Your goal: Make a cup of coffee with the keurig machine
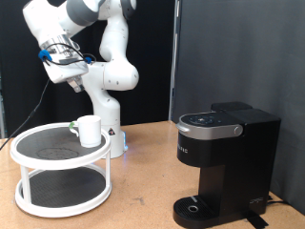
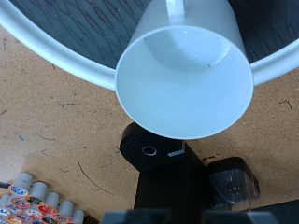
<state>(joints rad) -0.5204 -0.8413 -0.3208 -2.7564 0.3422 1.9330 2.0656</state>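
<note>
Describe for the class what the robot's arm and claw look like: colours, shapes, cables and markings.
The arm is glossy white, built of rounded, bulbous segments with darker grey bands at the joints. Near its end sits a silvery-grey wrist section with small blue parts, and the claw below it looks grey. A thin dark cable hangs from the wrist beside the arm. No markings are legible.

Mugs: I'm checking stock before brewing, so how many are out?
1. The cup stands on the top tier of the white rack, at the exterior view's left. Others may be out of frame.
</note>
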